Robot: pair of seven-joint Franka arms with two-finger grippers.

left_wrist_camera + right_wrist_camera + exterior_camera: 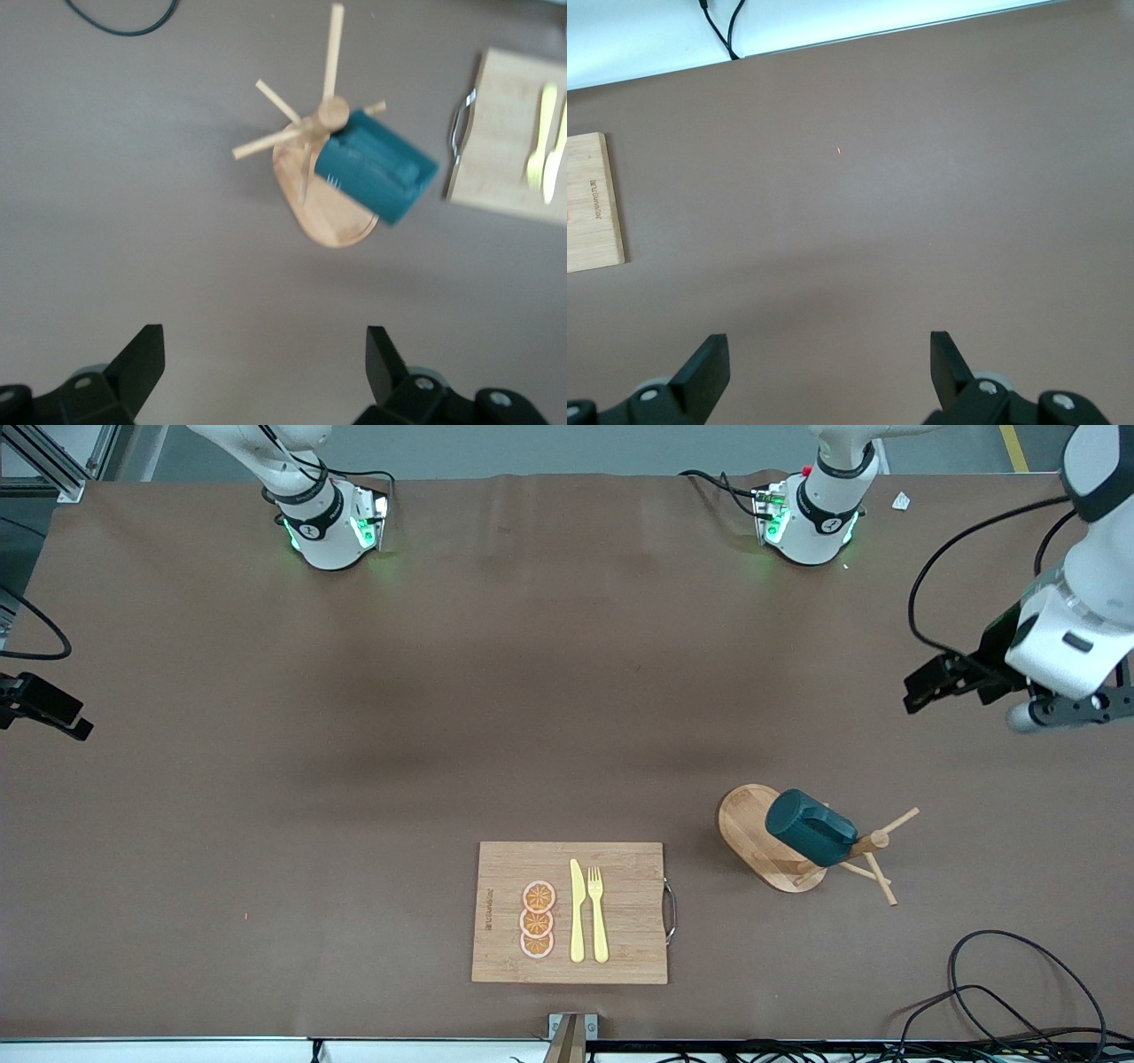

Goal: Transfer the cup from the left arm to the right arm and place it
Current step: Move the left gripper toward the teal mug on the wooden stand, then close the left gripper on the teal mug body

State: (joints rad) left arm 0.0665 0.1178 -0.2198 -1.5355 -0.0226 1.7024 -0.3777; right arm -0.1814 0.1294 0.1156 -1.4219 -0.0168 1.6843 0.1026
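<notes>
- A wide table (354, 779) covered in matte brown sheeting fills the scene; a grey floor shows past the robots' bases, and black cables (1019, 992) coil at the table's corner nearest the front camera on the left arm's end.
- The landmark is a pale rectangular bamboo cutting board (620, 868) with a small metal handle, lying close to the table edge nearest the front camera.
- On the board lie three round orange-slice pieces (537, 919) in a column, and beside them a yellow plastic knife (577, 912) and a yellow plastic fork (598, 914), parallel.
- Beside the board, toward the left arm's end, stands a wooden peg stand (762, 850) with an oval base and thin radiating dowels.
- The cup (811, 828), a smooth dark teal cylindrical mug, hangs tilted on one of the stand's pegs, above the oval base.
- The left gripper (266, 367) hangs in the air over bare table toward the left arm's end, fingers spread wide and empty.
- The right gripper (830, 367) hovers over bare table toward the right arm's end from the board, fingers likewise wide apart, holding nothing.
</notes>
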